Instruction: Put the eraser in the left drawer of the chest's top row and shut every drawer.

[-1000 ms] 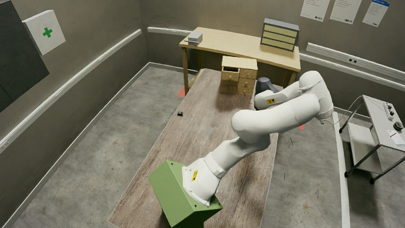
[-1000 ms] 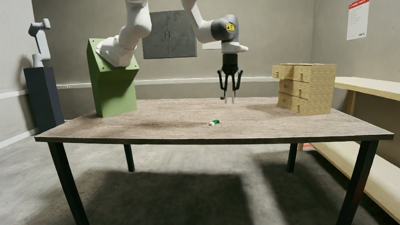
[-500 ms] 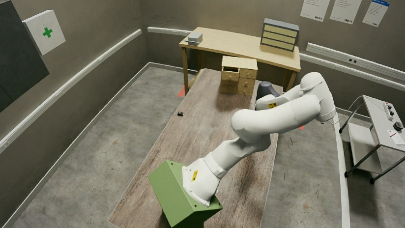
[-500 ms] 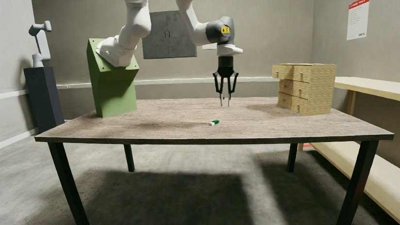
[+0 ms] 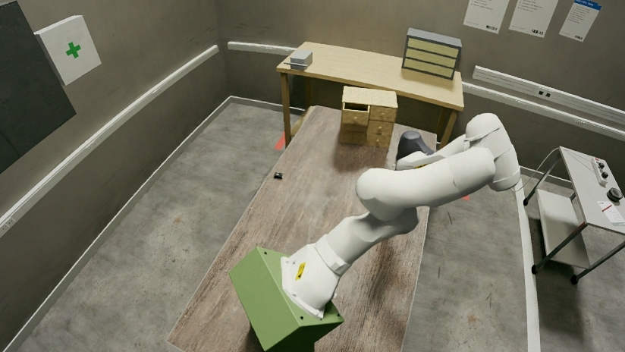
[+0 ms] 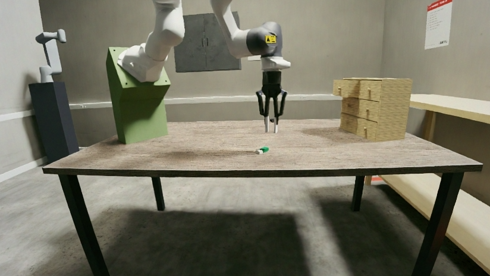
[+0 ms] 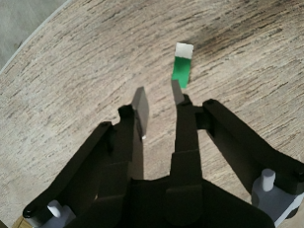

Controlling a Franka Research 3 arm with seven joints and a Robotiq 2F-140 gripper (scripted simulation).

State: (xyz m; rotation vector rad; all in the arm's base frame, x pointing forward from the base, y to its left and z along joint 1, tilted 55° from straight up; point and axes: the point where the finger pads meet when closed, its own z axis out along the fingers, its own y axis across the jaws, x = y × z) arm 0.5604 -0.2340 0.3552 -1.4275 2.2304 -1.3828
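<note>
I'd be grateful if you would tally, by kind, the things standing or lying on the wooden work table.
eraser: 1
small black item: 1
chest of drawers: 1
green pedestal bearing the arm: 1
Total: 4

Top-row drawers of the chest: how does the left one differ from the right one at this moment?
The left drawer is pulled partly out, with a dark gap showing behind its front; the right drawer is shut. The left drawer's front stands ahead of the chest face; the right drawer's front lies flush with it. Both are of the same pale wood.
</note>
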